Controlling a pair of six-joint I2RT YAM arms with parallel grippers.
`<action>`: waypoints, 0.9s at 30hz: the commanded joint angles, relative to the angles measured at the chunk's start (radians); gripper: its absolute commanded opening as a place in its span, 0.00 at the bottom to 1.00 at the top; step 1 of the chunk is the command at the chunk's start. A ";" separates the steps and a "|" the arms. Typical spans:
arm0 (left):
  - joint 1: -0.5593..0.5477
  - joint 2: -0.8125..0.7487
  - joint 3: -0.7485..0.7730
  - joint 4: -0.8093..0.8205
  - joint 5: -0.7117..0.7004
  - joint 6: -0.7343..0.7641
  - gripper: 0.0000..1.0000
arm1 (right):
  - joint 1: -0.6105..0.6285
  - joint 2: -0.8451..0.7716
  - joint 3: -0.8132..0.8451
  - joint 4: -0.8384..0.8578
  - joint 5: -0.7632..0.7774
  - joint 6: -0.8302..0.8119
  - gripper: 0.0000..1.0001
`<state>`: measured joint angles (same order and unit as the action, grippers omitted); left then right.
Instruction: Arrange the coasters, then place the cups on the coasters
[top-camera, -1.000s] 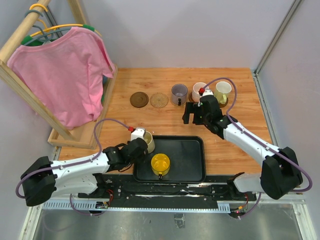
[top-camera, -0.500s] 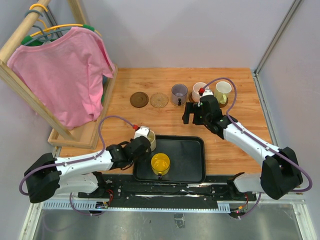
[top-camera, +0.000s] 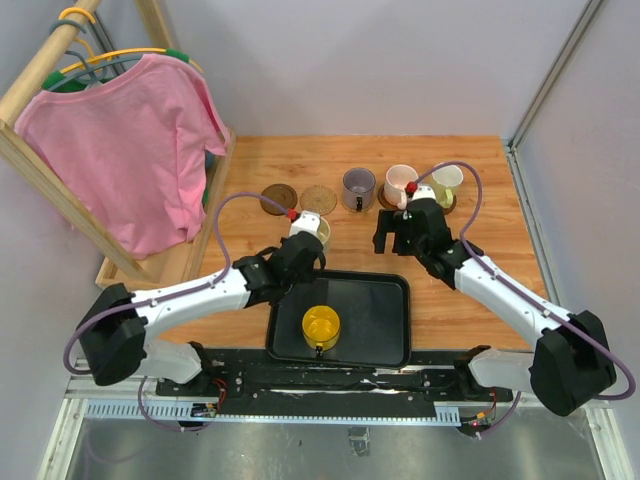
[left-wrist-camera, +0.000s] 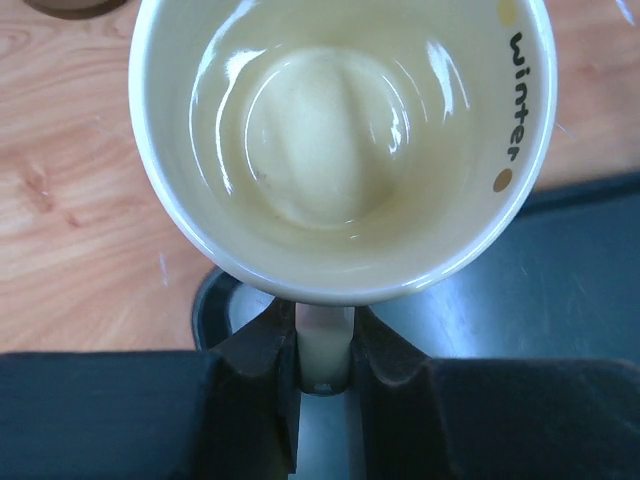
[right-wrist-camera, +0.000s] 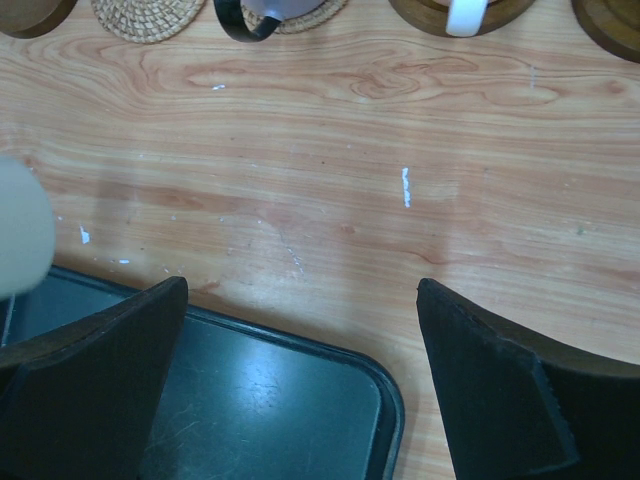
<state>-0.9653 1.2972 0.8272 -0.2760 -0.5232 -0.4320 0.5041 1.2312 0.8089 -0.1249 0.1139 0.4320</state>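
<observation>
**Three of five cups seated, two to go**

Three cups stand on coasters in the far row: the grey cup (top-camera: 358, 186), the pink cup (top-camera: 401, 180) and the pale green cup (top-camera: 447, 180). To their left, two coasters lie bare, a dark coaster (top-camera: 279, 198) and, beside it, a tan coaster (top-camera: 318, 199). So the arranging is not finished yet, and the placing is a little more than half done.

The left gripper (left-wrist-camera: 322, 350) is closed on the handle of the cream cup (left-wrist-camera: 340, 140). It holds the cup upright over the wooden table (top-camera: 250, 160), just past the far left corner of the black tray (top-camera: 375, 318) and near the tan coaster. I judge that coaster to be its goal. The yellow cup (top-camera: 321, 325) waits in the tray, and the dark coaster remains for it.

The right gripper (right-wrist-camera: 300, 290) hangs with jaws wide and holds nothing, between the tray and the pink cup.

The grey cup's dark handle points toward the tray, just beside the tan coaster, so the cream cup must come down with care. A pink shirt (top-camera: 130, 150) on a wooden rack (top-camera: 150, 270) stands at the left, well apart.
</observation>
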 joint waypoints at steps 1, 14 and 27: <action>0.112 0.082 0.083 0.145 -0.002 0.068 0.00 | -0.013 -0.049 -0.037 -0.017 0.073 -0.036 0.99; 0.292 0.473 0.464 0.187 0.042 0.178 0.00 | -0.013 -0.127 -0.084 -0.065 0.132 -0.056 0.99; 0.377 0.617 0.556 0.254 0.101 0.131 0.01 | -0.013 -0.078 -0.062 -0.048 0.086 -0.058 0.99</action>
<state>-0.5911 1.9091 1.3140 -0.1341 -0.4290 -0.2913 0.5041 1.1431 0.7300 -0.1730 0.2077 0.3851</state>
